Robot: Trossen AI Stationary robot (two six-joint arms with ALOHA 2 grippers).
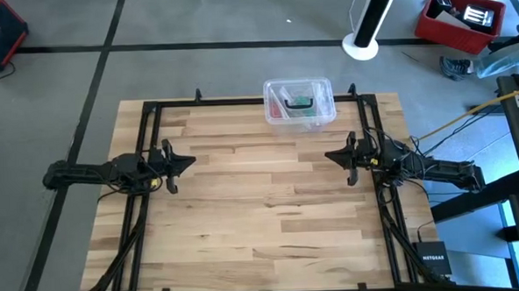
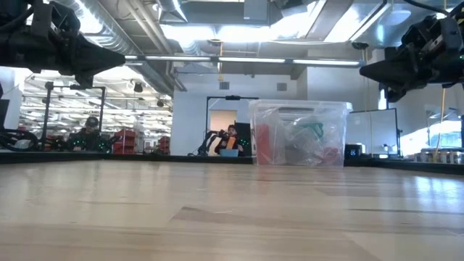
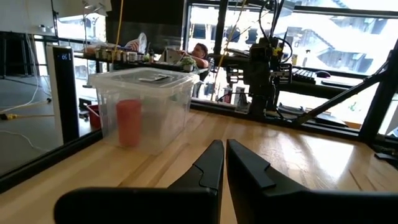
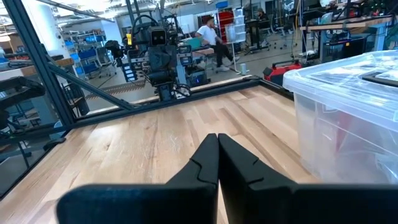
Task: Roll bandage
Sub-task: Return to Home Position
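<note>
Dark tapered fingers [image 4: 202, 167] meet on left gripper [image 1: 193, 161] and right gripper [image 1: 328, 156]; teal bandage [image 1: 303, 101] inside clear bin [image 1: 269, 112].

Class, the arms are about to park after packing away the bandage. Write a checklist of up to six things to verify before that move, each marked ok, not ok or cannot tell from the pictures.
1. Lid seated on the clear bin: ok.
2. Bandage inside the bin: ok, green shows through the plastic.
3. Bandage tightly rolled: cannot tell.
4. Left tool shut and empty: ok.
5. Right tool shut and empty: ok.
6. Both tools raised off the table and apart from the bin: ok.
</note>
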